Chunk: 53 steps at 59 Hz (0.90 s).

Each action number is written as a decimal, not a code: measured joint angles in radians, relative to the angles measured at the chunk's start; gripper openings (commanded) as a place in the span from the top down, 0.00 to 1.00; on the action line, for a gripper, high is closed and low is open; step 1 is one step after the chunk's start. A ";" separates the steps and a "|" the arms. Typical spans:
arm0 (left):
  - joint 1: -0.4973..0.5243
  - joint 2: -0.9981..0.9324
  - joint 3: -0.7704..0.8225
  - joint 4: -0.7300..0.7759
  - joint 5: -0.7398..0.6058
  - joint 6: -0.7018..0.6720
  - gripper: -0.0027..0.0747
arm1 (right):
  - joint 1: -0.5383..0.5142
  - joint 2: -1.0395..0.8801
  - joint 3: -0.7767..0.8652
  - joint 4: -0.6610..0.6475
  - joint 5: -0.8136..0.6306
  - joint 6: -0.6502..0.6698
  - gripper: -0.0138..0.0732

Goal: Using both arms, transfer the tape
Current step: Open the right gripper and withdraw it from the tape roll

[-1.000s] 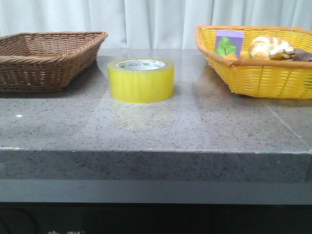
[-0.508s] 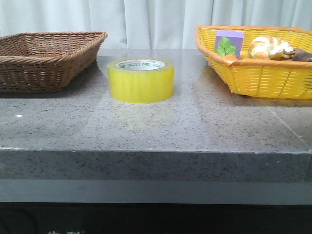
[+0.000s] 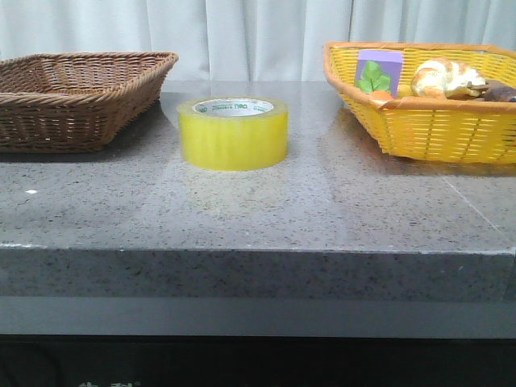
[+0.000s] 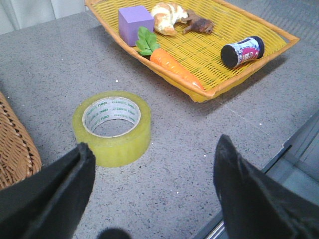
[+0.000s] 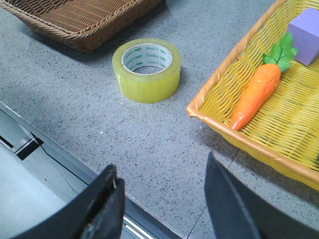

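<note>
The yellow tape roll (image 3: 233, 132) lies flat on the grey stone table, between the two baskets. It also shows in the left wrist view (image 4: 112, 127) and in the right wrist view (image 5: 146, 69). My left gripper (image 4: 152, 186) is open and empty, above the table's front edge, with the tape ahead of its left finger. My right gripper (image 5: 162, 201) is open and empty over the table's front edge, well short of the tape. Neither gripper shows in the front view.
A brown wicker basket (image 3: 76, 97) stands at the left. A yellow basket (image 3: 427, 113) at the right holds a purple block (image 4: 135, 23), a toy carrot (image 5: 256, 94), a croissant (image 4: 169, 16) and a small can (image 4: 242, 51). A white curtain hangs behind.
</note>
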 measured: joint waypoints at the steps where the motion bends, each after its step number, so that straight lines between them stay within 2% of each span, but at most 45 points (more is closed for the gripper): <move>1: 0.000 0.007 -0.007 0.000 0.008 0.000 0.22 | 0.000 0.000 0.000 0.000 0.003 0.000 0.39; 15: 0.000 0.163 -0.182 0.055 0.187 0.000 0.21 | 0.000 0.000 0.000 0.000 0.009 0.000 0.39; 29: 0.004 0.409 -0.461 0.108 0.422 0.000 0.21 | 0.000 0.000 0.000 0.000 0.011 0.000 0.39; 35: 0.044 0.531 -0.579 0.108 0.508 0.003 0.21 | 0.000 0.000 0.000 0.000 0.011 0.000 0.39; 53: 0.178 0.825 -0.847 -0.054 0.599 0.151 0.21 | 0.000 0.000 0.000 0.000 0.011 0.000 0.39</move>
